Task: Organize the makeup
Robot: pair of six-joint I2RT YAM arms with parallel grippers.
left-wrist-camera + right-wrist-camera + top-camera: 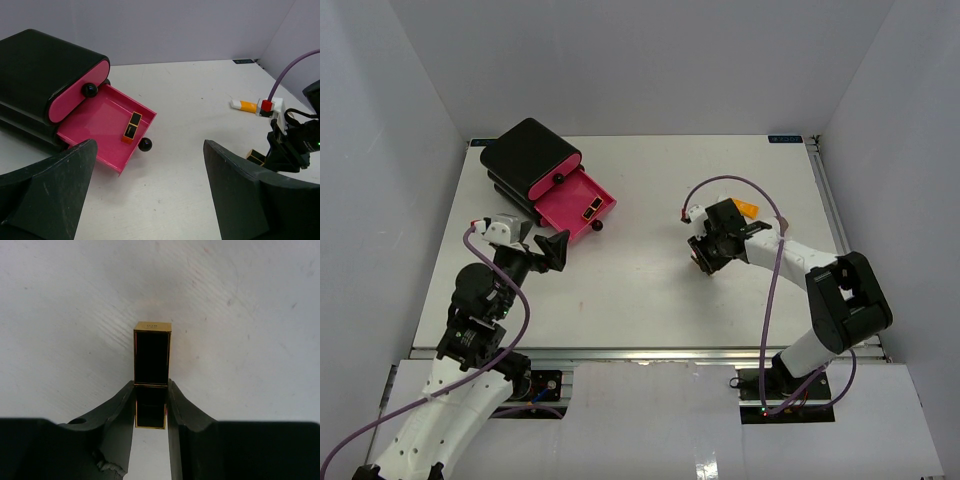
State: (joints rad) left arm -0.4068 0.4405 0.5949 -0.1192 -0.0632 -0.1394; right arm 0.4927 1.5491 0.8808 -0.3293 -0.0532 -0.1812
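Note:
My right gripper [151,385] is shut on a black-and-gold lipstick tube [152,352] lying on the white table; both fingers press its sides near its rear half. From above, this gripper [705,258] sits right of the table's centre, pointing down. The same tube [255,157] peeks out beside it in the left wrist view. Another lipstick tube [132,127] lies in the open pink drawer [97,117]. An orange white-capped tube [243,104] rests behind the right arm. My left gripper [145,200] is open and holds nothing, just in front of the drawer.
The black box [528,155] with pink drawers stands at the back left, its lower drawer [570,208] pulled out toward the centre, black knobs on the drawer fronts. White walls enclose the table on three sides. The right arm's purple cable [772,270] loops over it.

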